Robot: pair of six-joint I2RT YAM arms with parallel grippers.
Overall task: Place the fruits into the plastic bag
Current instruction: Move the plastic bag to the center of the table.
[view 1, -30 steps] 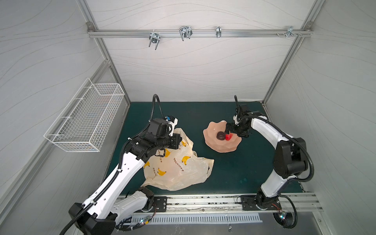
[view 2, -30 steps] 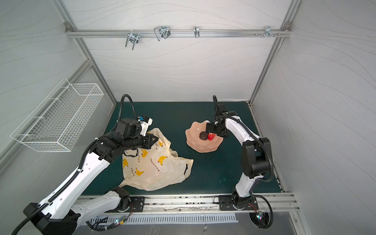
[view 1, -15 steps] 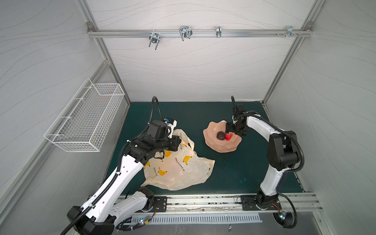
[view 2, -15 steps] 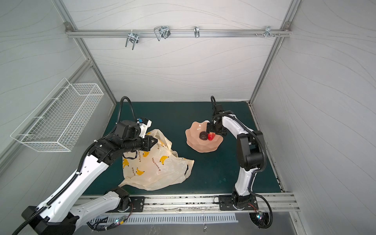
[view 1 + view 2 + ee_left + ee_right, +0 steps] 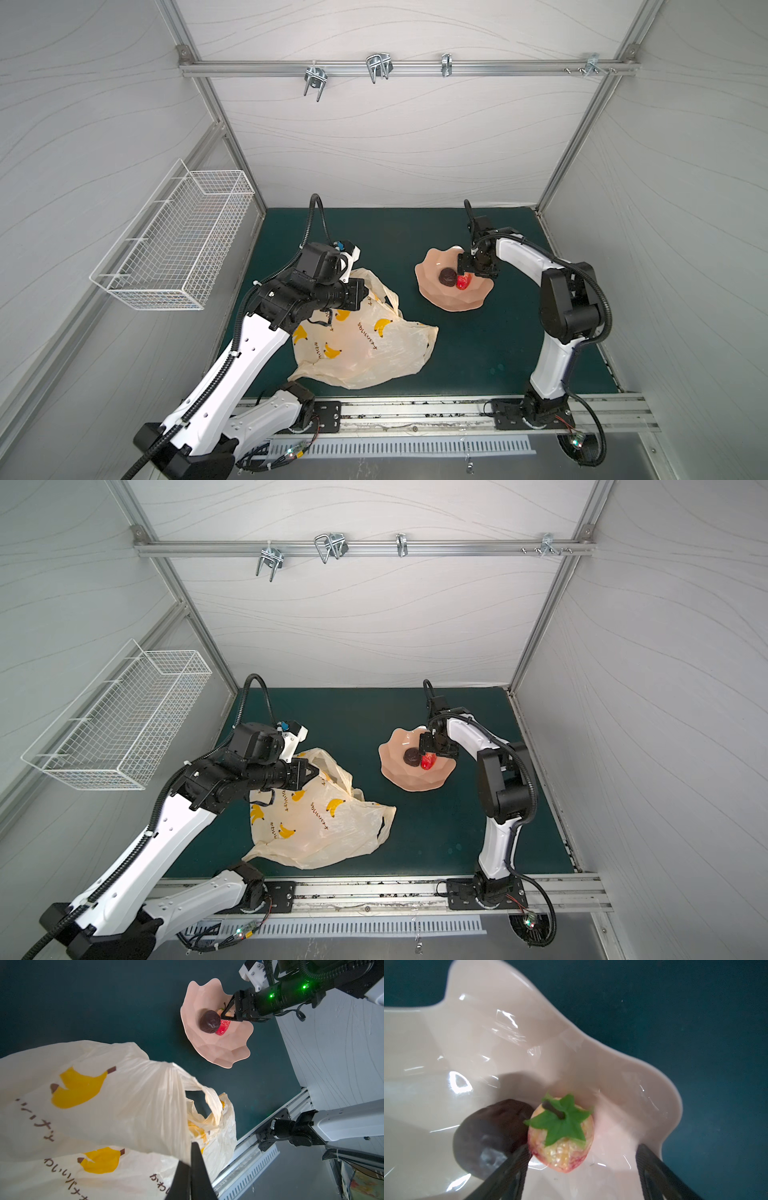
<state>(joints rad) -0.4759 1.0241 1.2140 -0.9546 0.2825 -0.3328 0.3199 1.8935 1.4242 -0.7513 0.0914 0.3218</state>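
Observation:
The cream plastic bag (image 5: 365, 345) (image 5: 320, 825) (image 5: 116, 1105) with banana prints lies on the green mat. My left gripper (image 5: 360, 294) (image 5: 312, 773) (image 5: 190, 1148) is shut on the bag's upper edge and holds the mouth up. A red strawberry (image 5: 462, 282) (image 5: 427, 762) (image 5: 224, 1027) (image 5: 560, 1142) with a green top and a dark brown round piece (image 5: 447, 276) (image 5: 412, 756) (image 5: 209, 1021) (image 5: 488, 1138) lie touching in the pink dish (image 5: 455, 301) (image 5: 415, 782) (image 5: 467, 1043). My right gripper (image 5: 464, 272) (image 5: 429, 752) (image 5: 582, 1149) is open and straddles the strawberry. One finger sits between the two fruits; the other stands clear.
A white wire basket (image 5: 174, 249) hangs on the left wall. The metal rail (image 5: 415, 411) with both arm bases runs along the front edge. The enclosure walls close in the mat at the back and on both sides.
The right gripper's jaws have narrowed a little around the strawberry and the right arm's elbow has swung inward. The left gripper still holds the bag's edge in the same place.

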